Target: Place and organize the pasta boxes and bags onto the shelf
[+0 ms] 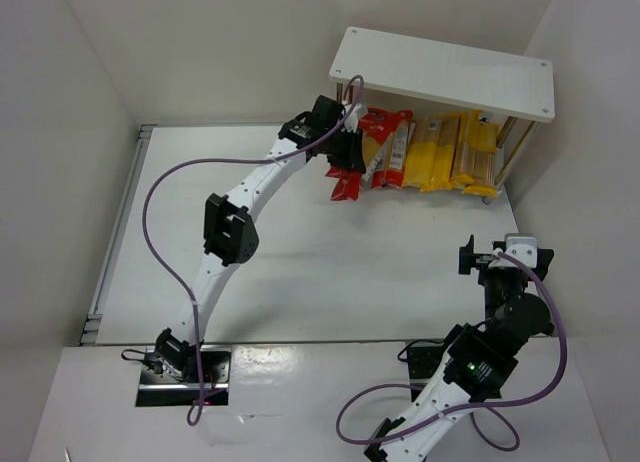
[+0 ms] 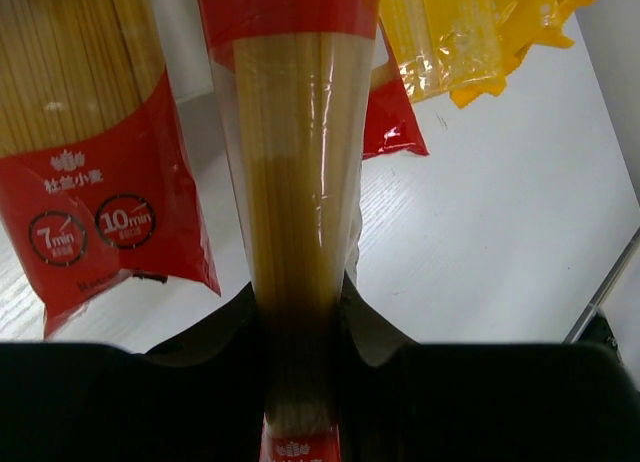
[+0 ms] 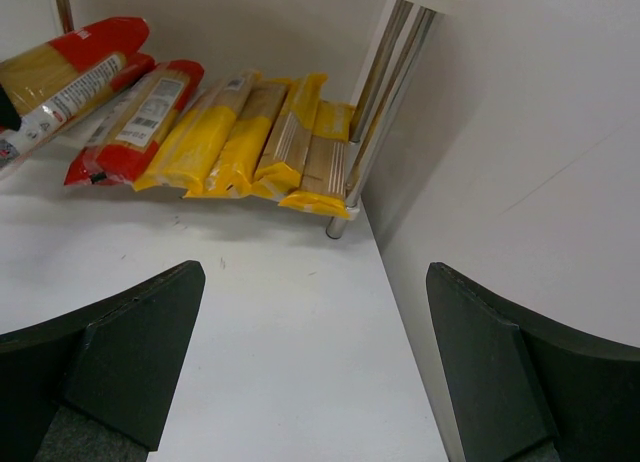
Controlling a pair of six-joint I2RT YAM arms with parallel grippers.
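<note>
Nearest the lens, your left gripper (image 2: 302,332) has its black fingers (image 2: 190,382) clamped on a long flat spaghetti pack with red ends and a clear middle showing pale pasta (image 2: 300,182), gripped near one end so the rest of the length sticks out ahead toward the rack. That looks like an end-hold for feeding it in lengthwise. In the right wrist view this pack sits tilted above its neighbours at the left end of the row; whether its far tip touches anything you can't tell. Just left of it in the left wrist view is another red-ended pack with two round cooking-time marks (image 2: 90,182), leaning in the rack. Further right are the all-yellow crinkly packs (image 2: 470,32), side by side. The whole row is tucked under the small rack's white rectangular top board with corner screws (image 1: 440,72), with near ends poking out in front, and thin pale upright posts (image 3: 385,102) stand at the right end. The row is ordered red to the left and yellow to the right, so the held pack probably belongs on the red side. Your right gripper (image 3: 312,282) is spread wide with nothing in it, over the white table (image 1: 300,272), well apart from the rack, likely parked out of the way. Judgement: task mostly done, last pack in hand, not yet set down.
</note>
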